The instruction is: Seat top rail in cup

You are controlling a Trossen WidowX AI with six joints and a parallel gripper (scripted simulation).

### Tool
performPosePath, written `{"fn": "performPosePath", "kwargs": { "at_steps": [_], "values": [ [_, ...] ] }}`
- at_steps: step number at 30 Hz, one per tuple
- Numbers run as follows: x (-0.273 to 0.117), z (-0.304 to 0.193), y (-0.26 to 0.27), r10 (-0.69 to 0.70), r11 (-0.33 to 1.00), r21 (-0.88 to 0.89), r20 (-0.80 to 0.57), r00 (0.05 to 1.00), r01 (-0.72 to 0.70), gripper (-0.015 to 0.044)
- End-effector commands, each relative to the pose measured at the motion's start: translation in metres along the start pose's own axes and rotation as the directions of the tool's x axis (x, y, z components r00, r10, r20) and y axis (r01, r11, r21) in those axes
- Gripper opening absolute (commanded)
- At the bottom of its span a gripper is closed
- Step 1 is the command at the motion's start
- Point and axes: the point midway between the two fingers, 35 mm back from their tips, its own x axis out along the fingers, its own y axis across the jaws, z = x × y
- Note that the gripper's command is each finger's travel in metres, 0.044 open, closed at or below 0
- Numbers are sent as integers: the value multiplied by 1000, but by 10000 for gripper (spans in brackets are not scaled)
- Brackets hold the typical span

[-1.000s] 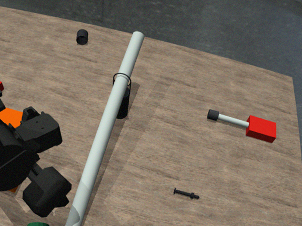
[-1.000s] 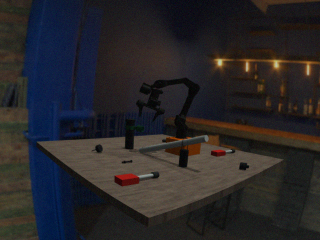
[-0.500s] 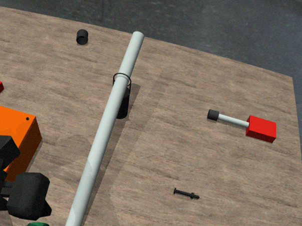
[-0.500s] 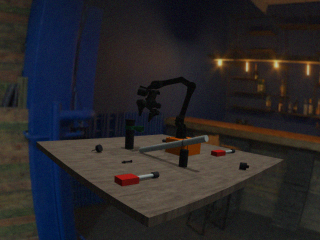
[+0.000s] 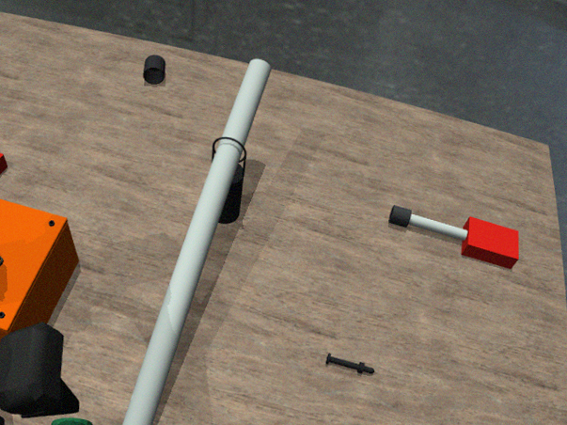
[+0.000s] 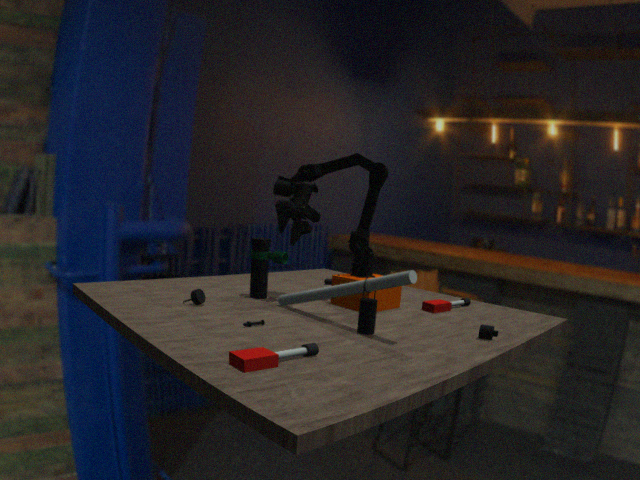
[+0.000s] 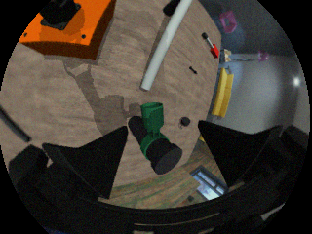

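The pale rail passes through the loop cap's thin ring on the short black post. It slopes down to its near end, which is low by the table, outside the green rail-end cup. The cup sticks out sideways from the green band, high on the big black post just below the post cap. The cup's mouth faces the rail side. My gripper is open and empty above the cup and post, clear of the rail.
The orange box stands under the arm's base. A red block with a white rod, a black bolt and a round black cap lie on the table.
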Motion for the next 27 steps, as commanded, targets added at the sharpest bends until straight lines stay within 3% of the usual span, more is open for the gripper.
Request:
{"fn": "performPosePath", "kwargs": {
  "at_steps": [1,27],
  "values": [
    [19,2,11,0,1000,0,15,1000,0,440],
    [56,0,14,-1,1000,-1,15,1000,1,440]
  ]
}}
